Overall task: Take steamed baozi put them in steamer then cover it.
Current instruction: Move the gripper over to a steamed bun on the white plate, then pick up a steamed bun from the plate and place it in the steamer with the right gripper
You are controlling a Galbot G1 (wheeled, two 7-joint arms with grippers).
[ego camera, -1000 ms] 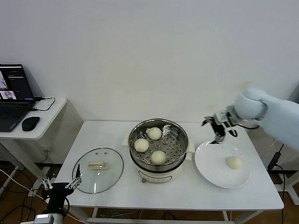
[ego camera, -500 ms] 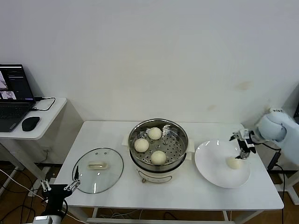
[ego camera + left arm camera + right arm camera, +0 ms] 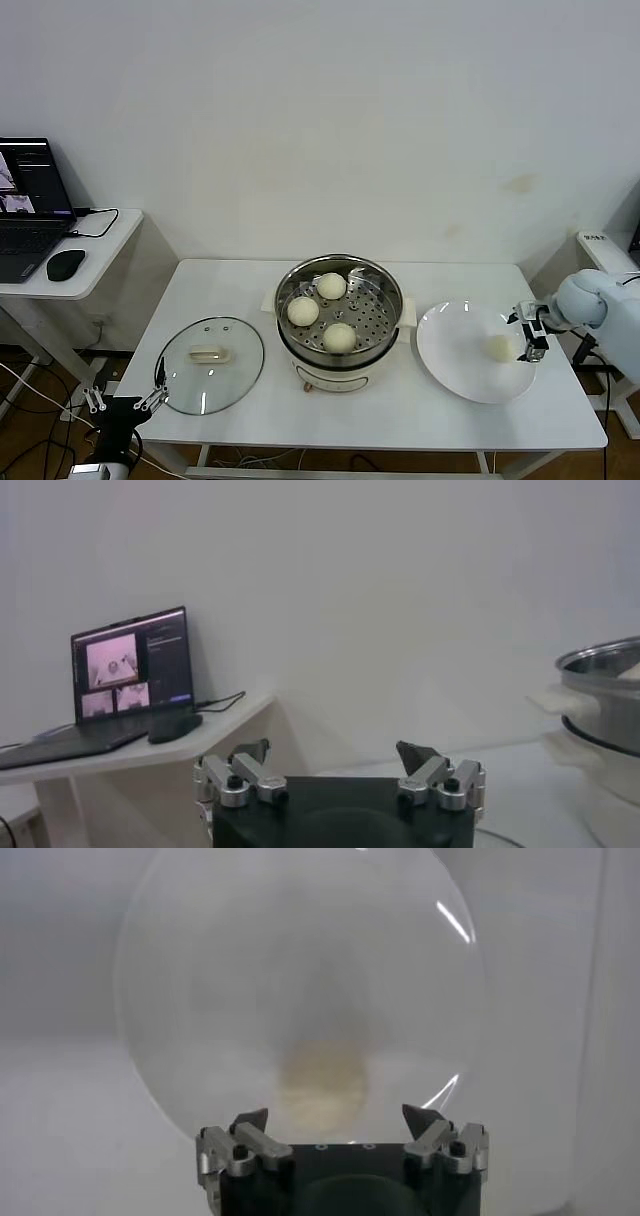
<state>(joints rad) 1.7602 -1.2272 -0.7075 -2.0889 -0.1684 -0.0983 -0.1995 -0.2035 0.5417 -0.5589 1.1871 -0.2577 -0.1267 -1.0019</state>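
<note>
The steamer (image 3: pixel 340 325) stands mid-table with three baozi (image 3: pixel 303 311) on its perforated tray. A fourth baozi (image 3: pixel 499 347) lies on the white plate (image 3: pixel 455 360) to the steamer's right. My right gripper (image 3: pixel 531 335) is open just right of that baozi, near the plate's right rim; in the right wrist view the baozi (image 3: pixel 322 1074) sits ahead of the open gripper (image 3: pixel 335 1118). The glass cover (image 3: pixel 209 364) with its cream handle lies flat on the table's left. My left gripper (image 3: pixel 125 402) is open and empty, held higher than the tabletop, just in front of the table's front left edge. It also shows in the left wrist view (image 3: pixel 334 752).
A side desk (image 3: pixel 95 262) at the far left holds a laptop (image 3: pixel 30 205) and a mouse (image 3: pixel 65 264). The steamer's side (image 3: pixel 610 705) shows in the left wrist view. A white wall stands behind the table.
My right gripper has swung from above the plate's far left rim to the right and down, to beside the baozi on the plate. The left arm has barely moved.
</note>
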